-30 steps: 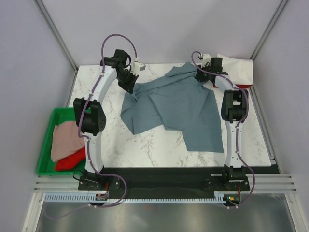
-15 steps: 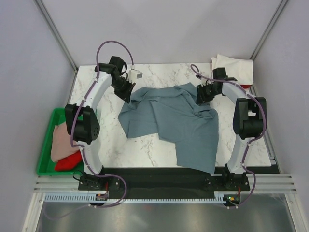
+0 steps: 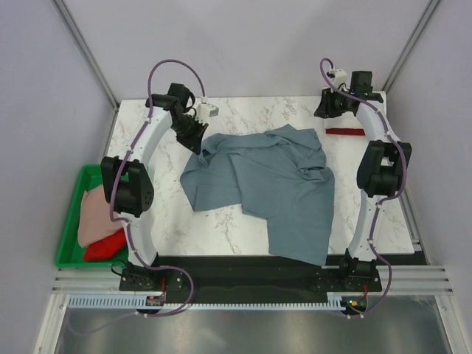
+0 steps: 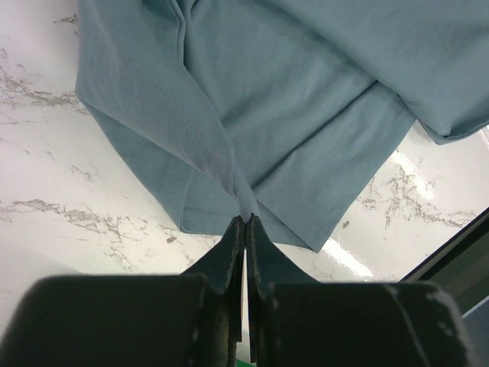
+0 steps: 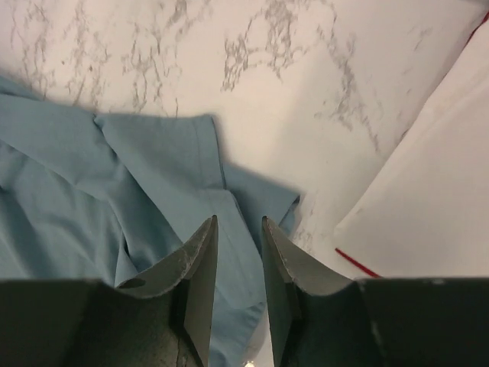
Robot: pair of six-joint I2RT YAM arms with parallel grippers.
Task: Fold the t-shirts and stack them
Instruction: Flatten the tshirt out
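Observation:
A slate blue-grey t-shirt [image 3: 273, 184] lies crumpled across the middle of the marble table. My left gripper [image 3: 195, 139] is shut on a fold at its back left edge; in the left wrist view [image 4: 246, 220] the jaws pinch the cloth [image 4: 306, 99]. My right gripper [image 3: 324, 110] is open and empty, raised near the back right corner. In the right wrist view [image 5: 239, 223] it hangs over the shirt's corner [image 5: 92, 168]. A folded white t-shirt [image 3: 346, 122] lies at the back right with a red t-shirt's edge [image 3: 345, 131] showing under it.
A green tray [image 3: 68, 221] sits off the table's left side and holds a pale pink t-shirt [image 3: 99, 214] and a red one [image 3: 107, 247]. The white shirt [image 5: 428, 191] fills the right of the right wrist view. Grey walls enclose the table.
My right gripper has let go of the blue-grey shirt and moved up to the back right corner. The shirt's right side has dropped onto the table. My left gripper has hardly moved.

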